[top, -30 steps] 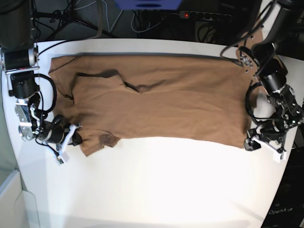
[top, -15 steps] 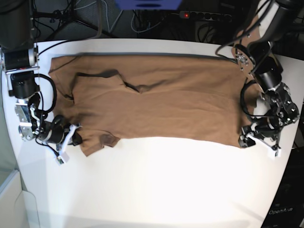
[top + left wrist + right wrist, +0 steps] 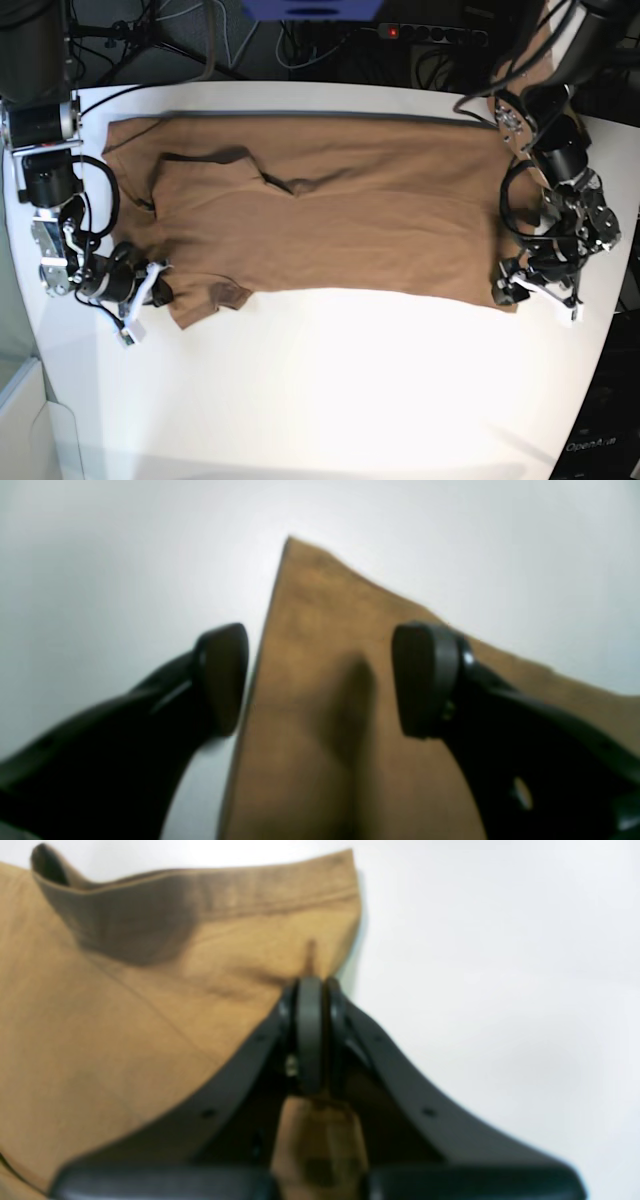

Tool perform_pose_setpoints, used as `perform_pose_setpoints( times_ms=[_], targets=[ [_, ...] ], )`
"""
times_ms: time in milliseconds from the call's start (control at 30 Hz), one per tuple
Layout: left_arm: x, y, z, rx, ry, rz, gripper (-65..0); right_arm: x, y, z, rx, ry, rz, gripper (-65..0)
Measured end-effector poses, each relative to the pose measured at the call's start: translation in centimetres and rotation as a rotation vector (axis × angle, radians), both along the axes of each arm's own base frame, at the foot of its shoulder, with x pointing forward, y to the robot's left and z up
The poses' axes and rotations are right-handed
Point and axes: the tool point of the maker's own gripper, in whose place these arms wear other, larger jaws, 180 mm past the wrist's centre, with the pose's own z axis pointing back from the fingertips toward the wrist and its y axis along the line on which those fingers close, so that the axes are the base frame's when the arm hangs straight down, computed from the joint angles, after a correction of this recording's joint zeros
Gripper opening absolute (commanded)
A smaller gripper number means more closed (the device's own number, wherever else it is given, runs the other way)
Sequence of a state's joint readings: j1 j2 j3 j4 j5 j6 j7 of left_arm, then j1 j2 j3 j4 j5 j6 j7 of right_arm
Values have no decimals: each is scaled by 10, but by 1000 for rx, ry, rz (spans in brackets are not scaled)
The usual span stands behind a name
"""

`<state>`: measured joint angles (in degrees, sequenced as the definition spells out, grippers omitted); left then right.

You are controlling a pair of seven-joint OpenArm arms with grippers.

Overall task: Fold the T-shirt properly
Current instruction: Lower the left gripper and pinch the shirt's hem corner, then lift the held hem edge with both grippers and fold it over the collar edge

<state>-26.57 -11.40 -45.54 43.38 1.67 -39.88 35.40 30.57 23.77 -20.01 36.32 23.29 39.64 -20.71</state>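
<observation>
The tan T-shirt (image 3: 340,215) lies spread sideways on the white table (image 3: 330,390), collar end at the left, hem at the right. My right gripper (image 3: 158,288) is shut on the T-shirt at the near sleeve (image 3: 210,965), pinching a ridge of cloth between the pads. My left gripper (image 3: 512,294) is open at the near hem corner (image 3: 320,645). One finger (image 3: 222,677) rests on bare table beside the cloth edge, the other finger (image 3: 425,680) is over the cloth. The folded-over far sleeve (image 3: 205,160) lies on the chest.
Cables and a power strip (image 3: 430,32) lie behind the table's far edge. The near half of the table is bare white. Both arm bases (image 3: 45,150) stand at the table's left and right ends.
My left gripper has moved left onto the near hem corner of the T-shirt, from just off the cloth. My right gripper and the sleeve have stayed still.
</observation>
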Motion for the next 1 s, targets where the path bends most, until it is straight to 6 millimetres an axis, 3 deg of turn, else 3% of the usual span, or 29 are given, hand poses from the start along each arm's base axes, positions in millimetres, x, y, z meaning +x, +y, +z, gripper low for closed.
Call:
perform_pose_setpoints(
  times_ms=[133,200,267,400,467,767,867,1000],
  targets=[
    [3,-5,-5,-43,-31,15,-221,0,0,0,0,1,0,-643],
    [3,-3,-5,-47,-31,18,-258,-1,0,-1,1,0,-1,-643],
    [3,-3,-5,-45,-27,18,-341,-1,0,0,1,-1,-1,-643],
    [-1,-5,-9,-41,-2,8,-588,0,0,0,1,-1,-1,-643],
    [-2,-5,-11,-40,5,7,-650,0,0,0,1,-1,-1,-643],
    [-3,-4,-8,-24,14,-2,-632,0,0,0,1,-1,0,-643],
    [-3,5,3,32,20,-7,-632,0,0,2,-11,-8,12,-643],
    [1,18,29,98,1,-11,-632,4,-1,22,-41,-81,52,-643]
  ],
)
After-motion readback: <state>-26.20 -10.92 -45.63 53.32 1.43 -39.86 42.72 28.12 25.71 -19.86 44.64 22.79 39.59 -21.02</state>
